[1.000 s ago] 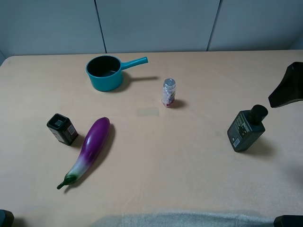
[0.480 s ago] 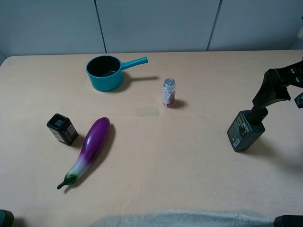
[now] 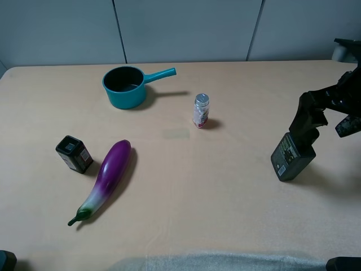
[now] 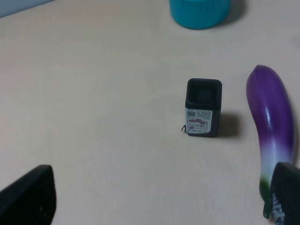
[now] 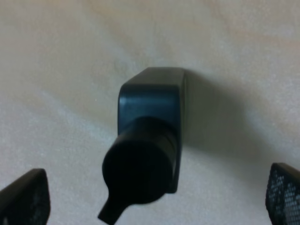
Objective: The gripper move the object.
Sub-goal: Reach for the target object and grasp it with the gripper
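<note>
The task is at its beginning, as I judge it. The bottle (image 3: pixel 290 156) stands upright on the worktop (image 3: pixel 225 192), close to the right edge and about halfway between the far edge and the near edge. It rests on the surface and is not lifted.

The right gripper (image 3: pixel 308 125) hangs directly above the black cap of the bottle. In the right wrist view its two fingers (image 5: pixel 23 199) are wide apart, one on each side of the cap, and they touch nothing. So the approach looks nearly done, but the grasp is not yet made.

What is left, in my opinion: to go lower around the cap or neck, to close on it, to lift, to carry the bottle and to put it down. The pictures do not show where it must go.

The left gripper (image 4: pixel 154 199) is also apart and holds nothing. It hovers off the near left of the worktop, tilted toward the small black box (image 4: pixel 203 107) and the eggplant (image 4: pixel 273 124). The teal pot (image 3: pixel 124 86) and the small clear jar (image 3: pixel 201 110) stand toward the far edge, well apart from the bottle.
</note>
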